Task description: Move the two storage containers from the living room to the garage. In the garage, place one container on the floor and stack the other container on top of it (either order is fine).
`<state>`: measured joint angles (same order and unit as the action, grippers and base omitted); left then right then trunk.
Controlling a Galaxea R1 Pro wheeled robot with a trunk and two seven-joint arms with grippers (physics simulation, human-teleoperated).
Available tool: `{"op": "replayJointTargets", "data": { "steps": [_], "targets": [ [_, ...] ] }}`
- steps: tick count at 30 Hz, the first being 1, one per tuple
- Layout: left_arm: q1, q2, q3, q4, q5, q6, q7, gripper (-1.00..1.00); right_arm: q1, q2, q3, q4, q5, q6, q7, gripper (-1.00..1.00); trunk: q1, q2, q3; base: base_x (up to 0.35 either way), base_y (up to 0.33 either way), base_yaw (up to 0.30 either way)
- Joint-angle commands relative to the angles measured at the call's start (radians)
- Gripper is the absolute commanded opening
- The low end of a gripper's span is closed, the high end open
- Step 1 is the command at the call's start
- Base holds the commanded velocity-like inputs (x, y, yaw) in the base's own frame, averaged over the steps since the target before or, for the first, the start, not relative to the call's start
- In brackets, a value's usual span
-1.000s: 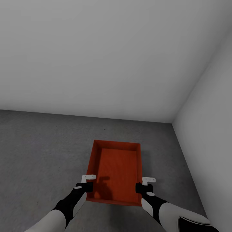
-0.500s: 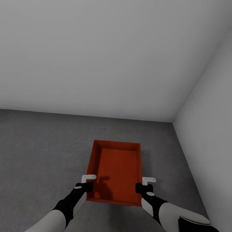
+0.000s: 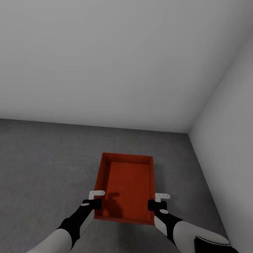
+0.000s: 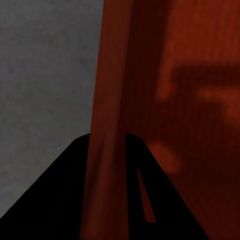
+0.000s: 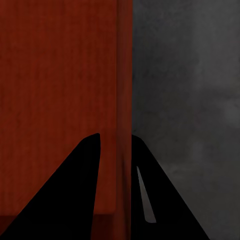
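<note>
Storage container (image 3: 128,182) between both end effectors, over grey floor (image 3: 45,158).

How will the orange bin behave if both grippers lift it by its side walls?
The bin looks thin-walled, so the walls may flex where each gripper clamps: left gripper, right gripper. It is empty and shallow, so probably light. Both grips sit near the close end, so the far end may droop.

Evenly, softly lit render — no glare, no blur. Faint arm shadow across the storage container (image 3: 127,184) bottom, soft shadow on the floor (image 3: 45,158) beside it. Wrist views dimmer — fingers black silhouettes.
</note>
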<state>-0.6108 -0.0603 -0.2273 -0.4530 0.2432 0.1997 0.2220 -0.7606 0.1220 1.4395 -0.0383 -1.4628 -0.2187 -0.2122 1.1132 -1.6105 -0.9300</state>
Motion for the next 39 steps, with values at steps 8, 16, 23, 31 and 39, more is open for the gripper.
{"op": "replayJointTargets", "data": {
  "steps": [8,16,23,31,39],
  "targets": [
    [-0.001,0.002,0.014,-0.033,0.029,0.006,0.011,-1.00,0.000,-0.025,0.010,0.024,-0.005,-0.001,-0.003,-1.00,0.015,-0.029,-0.013,0.000,0.000,0.000],
    [-0.001,0.002,0.014,-0.033,0.029,0.005,0.011,-1.00,0.000,-0.025,0.010,0.024,-0.005,-0.001,-0.003,-1.00,0.015,-0.029,-0.013,0.000,0.000,0.000],
    [-0.001,0.002,0.014,-0.033,0.029,0.005,0.011,-1.00,0.000,-0.025,0.010,0.024,-0.005,-0.001,-0.003,-1.00,0.038,-0.071,-0.032,0.000,0.000,0.000],
    [-0.001,0.002,0.014,-0.033,0.029,0.006,0.011,-1.00,0.000,-0.025,0.010,0.024,-0.005,-0.001,-0.003,-1.00,0.050,-0.092,-0.042,0.000,0.000,0.000],
    [-0.001,0.002,0.014,-0.033,0.029,0.006,0.011,-1.00,0.000,-0.025,0.010,0.024,-0.005,-0.001,-0.003,-1.00,0.050,-0.092,-0.042,0.000,0.000,0.000]
  ]
}}
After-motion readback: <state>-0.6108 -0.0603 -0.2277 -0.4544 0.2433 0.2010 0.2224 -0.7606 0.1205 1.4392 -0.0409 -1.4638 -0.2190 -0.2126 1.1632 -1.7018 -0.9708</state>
